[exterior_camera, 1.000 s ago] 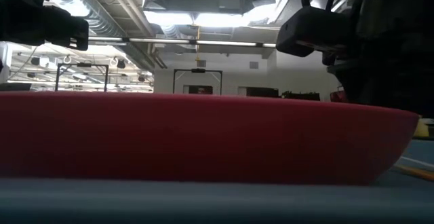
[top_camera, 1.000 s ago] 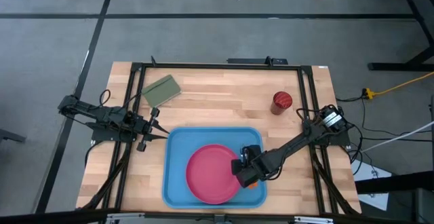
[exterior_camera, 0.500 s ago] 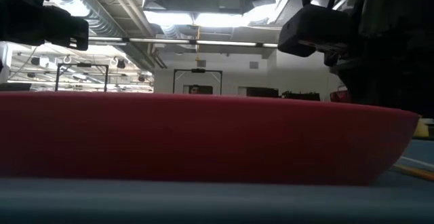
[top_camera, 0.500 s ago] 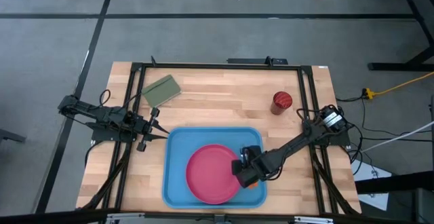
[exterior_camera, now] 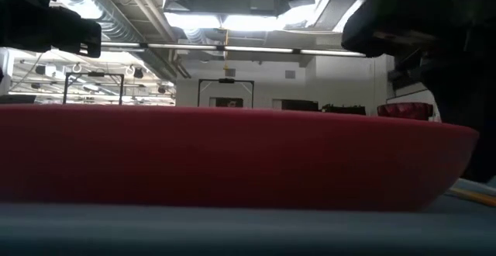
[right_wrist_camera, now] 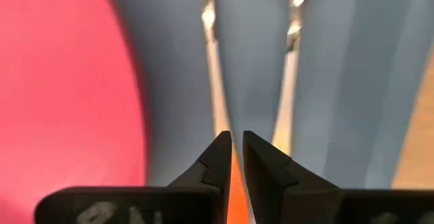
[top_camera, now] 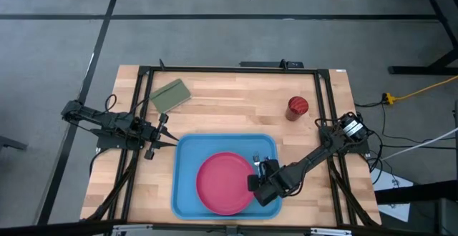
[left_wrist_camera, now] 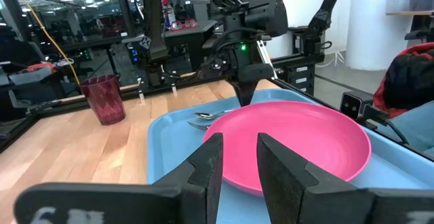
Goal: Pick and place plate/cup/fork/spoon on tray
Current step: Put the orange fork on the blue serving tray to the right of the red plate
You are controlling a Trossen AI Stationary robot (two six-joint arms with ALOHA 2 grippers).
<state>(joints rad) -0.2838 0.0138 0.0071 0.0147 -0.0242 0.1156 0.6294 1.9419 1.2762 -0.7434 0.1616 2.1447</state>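
Right pincer point(top_camera: 262, 190) sits low over the tray point(top_camera: 187, 150), right of the plate point(top_camera: 223, 182) — fingers nearly closed around an orange handle, fork point(right_wrist_camera: 207, 20) or spoon point(right_wrist_camera: 296, 7) unclear. Left pincer point(top_camera: 166, 137) waits narrowly parted, empty; cup point(top_camera: 298, 107) stands on the desk point(top_camera: 229, 100).

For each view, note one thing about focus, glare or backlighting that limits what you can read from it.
Low view: the plate fills the frame up close, and the ceiling lights leave the arms as silhouettes. Right wrist view: fork and spoon are soft, the fingers sharper. Left wrist view: the foreground fingers blur. High view: even, no glare.
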